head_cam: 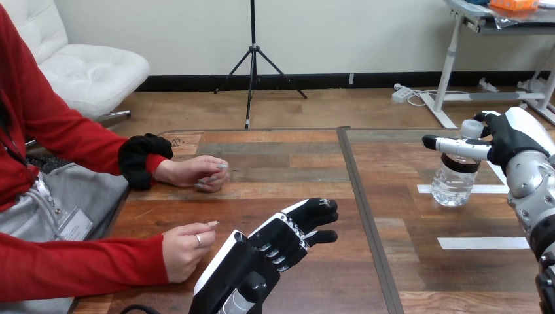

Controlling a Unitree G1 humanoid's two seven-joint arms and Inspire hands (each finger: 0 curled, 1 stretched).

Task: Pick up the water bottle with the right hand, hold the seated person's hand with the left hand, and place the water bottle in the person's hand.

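Clear water bottle could be toppled on the tabletop: it is met high at its neck by the right hand, whose grip cannot be told; the left hand is held open.

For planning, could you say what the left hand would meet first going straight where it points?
The left hand points forward-right over bare wooden table; probably the clear plastic water bottle first, though depth is unclear.

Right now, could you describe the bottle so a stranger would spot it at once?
On the wooden table, look to the right half with the white tape strips. The bottle stands there at the right hand. It alone is clear, with a dark band.
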